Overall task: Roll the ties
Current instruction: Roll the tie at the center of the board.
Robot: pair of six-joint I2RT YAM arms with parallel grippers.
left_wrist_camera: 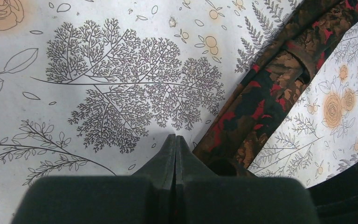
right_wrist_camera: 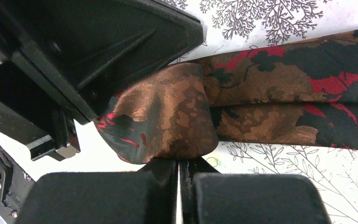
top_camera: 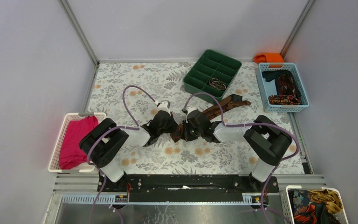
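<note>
Centrally on the flowered worktop (top_camera: 121, 88) lay the tie (top_camera: 230, 103), brown and black with red flecks, stretching from between the two arms toward the far right. The left gripper (left_wrist_camera: 175, 138) had its jaws closed on nothing, just beside the tie's edge. The right gripper (right_wrist_camera: 179, 164) had its jaws closed too, with the tie's folded end bulging at their tips; whether cloth was pinched I could not tell. Bare worktop lay far left and along the near edge

Closed left hand (left_wrist_camera: 175, 140) above floral tablecloth (left_wrist_camera: 98, 70), brown-red tie (left_wrist_camera: 270, 88) beside it
</note>
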